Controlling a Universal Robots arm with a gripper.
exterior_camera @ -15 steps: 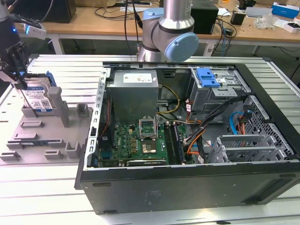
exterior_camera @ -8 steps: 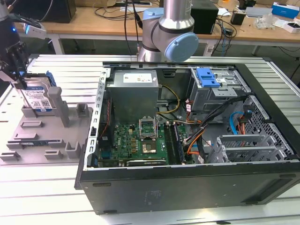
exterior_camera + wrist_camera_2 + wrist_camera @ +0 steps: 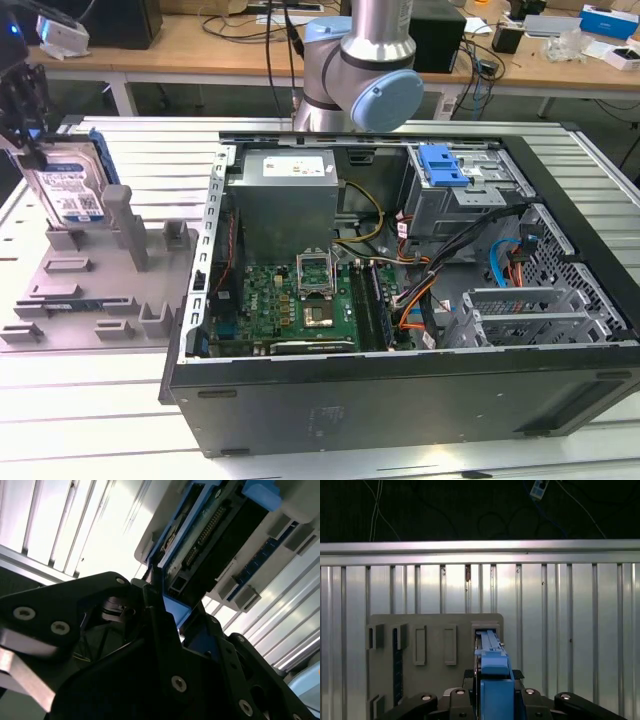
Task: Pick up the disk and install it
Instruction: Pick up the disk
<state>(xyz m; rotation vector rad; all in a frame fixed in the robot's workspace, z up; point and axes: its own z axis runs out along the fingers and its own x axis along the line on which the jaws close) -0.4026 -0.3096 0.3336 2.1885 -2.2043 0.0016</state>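
The disk (image 3: 68, 190) stood up on its edge over the grey holder (image 3: 60, 300), on the exterior view's left. The gripper (image 3: 27, 140) was squeezed tight on the disk's blue frame. The open computer (image 3: 400, 400) sat just beside the holder.

Silver disk (image 3: 68, 192), white-and-blue label, blue carrier around edges; upright on edge, slightly tilted, at the exterior view's far left, at grey fixture's (image 3: 90, 290) far end.
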